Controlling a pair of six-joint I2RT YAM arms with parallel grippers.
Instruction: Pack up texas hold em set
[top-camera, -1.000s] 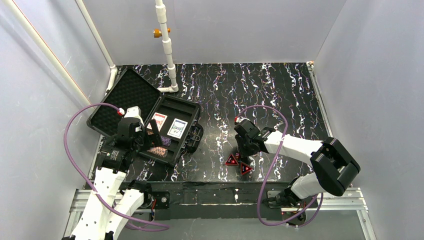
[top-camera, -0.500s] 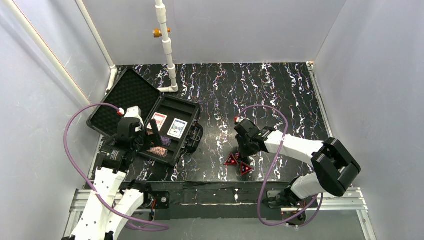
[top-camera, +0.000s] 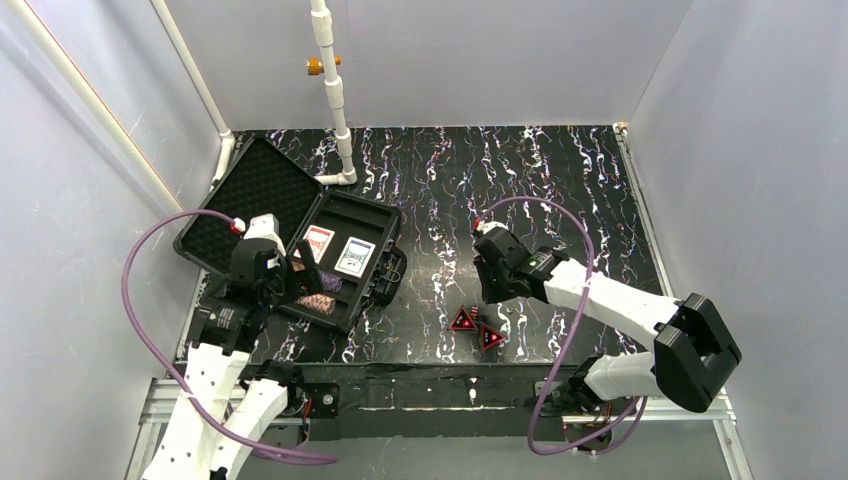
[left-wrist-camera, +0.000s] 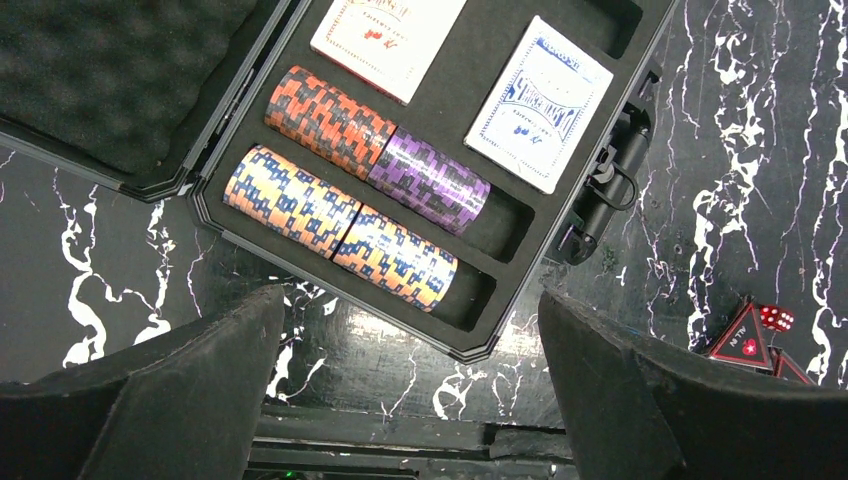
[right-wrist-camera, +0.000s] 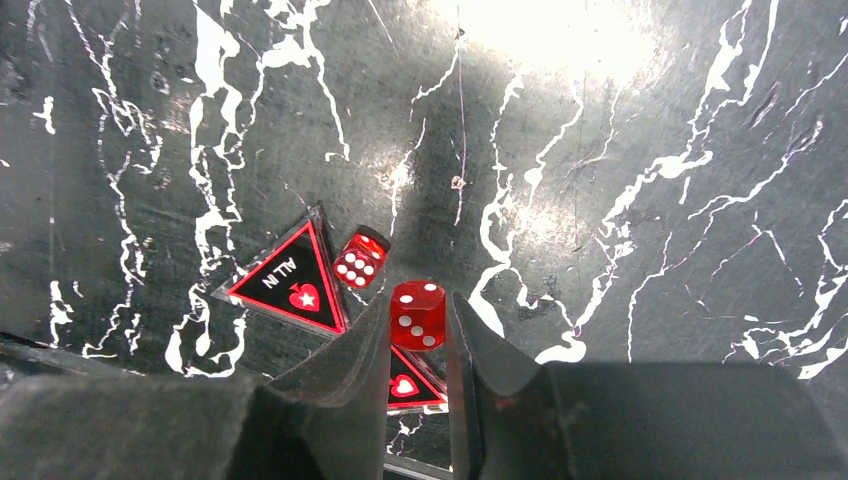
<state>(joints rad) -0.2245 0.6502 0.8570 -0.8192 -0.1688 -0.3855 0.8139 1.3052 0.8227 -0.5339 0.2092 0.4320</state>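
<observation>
Right claw (right-wrist-camera: 418, 306) pinches a red die (right-wrist-camera: 417, 316). Best carried level, released low inside the case (left-wrist-camera: 505, 226). Left claw (left-wrist-camera: 408, 302) gapes wide

White arms (top-camera: 610, 296), black joints (top-camera: 692, 352), purple cables (top-camera: 128, 300)

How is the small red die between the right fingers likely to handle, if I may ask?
The red die looks rigid and glossy, so it may slip if pinched off-centre. Tiny against the right fingers, it is probably very light.
</observation>
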